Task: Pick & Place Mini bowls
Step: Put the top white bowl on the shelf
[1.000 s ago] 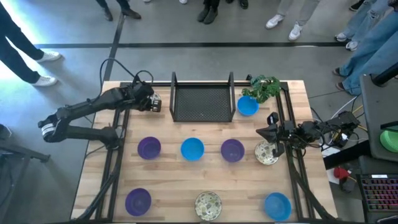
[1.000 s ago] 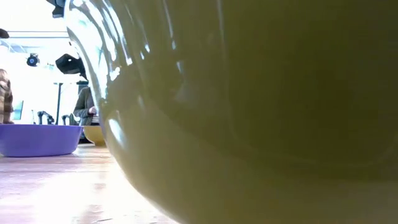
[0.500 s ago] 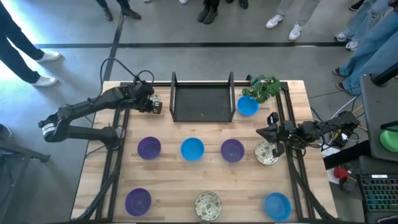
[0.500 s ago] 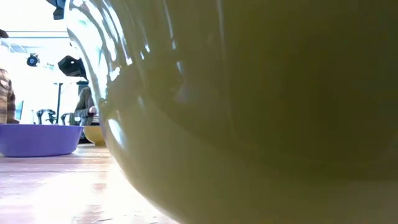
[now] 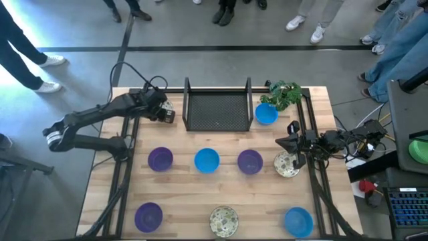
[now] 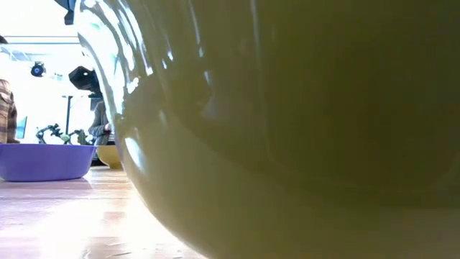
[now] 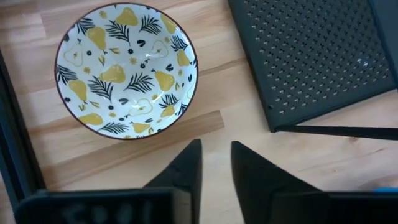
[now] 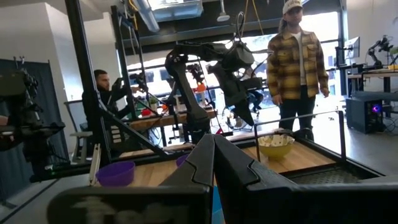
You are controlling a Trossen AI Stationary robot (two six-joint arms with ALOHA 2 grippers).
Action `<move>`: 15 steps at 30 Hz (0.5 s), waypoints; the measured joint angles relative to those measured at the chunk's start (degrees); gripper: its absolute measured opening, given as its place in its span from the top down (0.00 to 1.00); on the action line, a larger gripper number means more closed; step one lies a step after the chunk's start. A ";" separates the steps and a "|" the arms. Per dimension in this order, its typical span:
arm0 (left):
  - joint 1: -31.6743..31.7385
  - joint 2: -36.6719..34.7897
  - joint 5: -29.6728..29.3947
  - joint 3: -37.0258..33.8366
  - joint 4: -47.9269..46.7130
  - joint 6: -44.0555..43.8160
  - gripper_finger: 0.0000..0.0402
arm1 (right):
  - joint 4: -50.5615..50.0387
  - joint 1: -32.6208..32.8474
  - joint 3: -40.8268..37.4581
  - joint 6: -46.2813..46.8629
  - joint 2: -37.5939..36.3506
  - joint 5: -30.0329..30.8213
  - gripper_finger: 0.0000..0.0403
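Observation:
A cream mini bowl with a yellow pear and leaf pattern [image 7: 126, 68] rests on its base at the table's far left, next to the black mesh tray [image 7: 311, 56]. My left gripper [image 7: 214, 144] hangs just above and beside this bowl, pointing steeply down, open by a narrow gap with nothing between its fingers; in the high view it [image 5: 166, 112] covers most of the bowl. Other mini bowls stand about the table: purple [image 5: 160, 159], blue [image 5: 206, 161], purple [image 5: 250, 161], patterned [image 5: 287, 165]. My right gripper [image 8: 213, 142] waits shut at the right edge [image 5: 287, 142].
More bowls: blue [image 5: 266, 114] by the green plant [image 5: 283, 94], purple [image 5: 148, 216], patterned [image 5: 224, 221] and blue [image 5: 298, 221] along the near edge. A bowl's wall [image 6: 287, 144] fills the low view. People stand beyond the far edge.

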 joint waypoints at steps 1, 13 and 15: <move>0.03 0.24 -0.04 0.00 0.02 0.69 0.76 | 0.00 0.00 0.00 0.00 0.00 0.00 0.98; 1.05 6.19 -2.33 0.00 0.16 4.27 0.60 | -0.02 0.02 0.00 -0.02 0.00 0.00 0.98; 1.71 7.48 -2.48 0.00 0.17 5.03 0.60 | -0.02 0.02 0.00 -0.02 0.02 0.00 0.98</move>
